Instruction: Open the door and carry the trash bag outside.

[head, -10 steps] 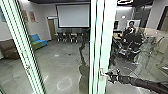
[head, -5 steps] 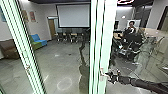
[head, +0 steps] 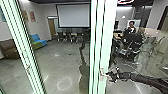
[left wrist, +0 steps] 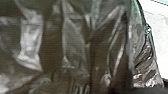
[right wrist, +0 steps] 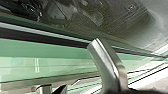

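Trash bag: dark, shiny, deeply creased, close up in the left wrist view. Contents hidden; cannot tell what holds it. Right claw is at the metal handle on the pale green door edge; its opening, and whether it grips, cannot be told. Person at far right (small in view).

A grey floor bears brown, green and blue seating beside a wall, with dark chairs farther back.
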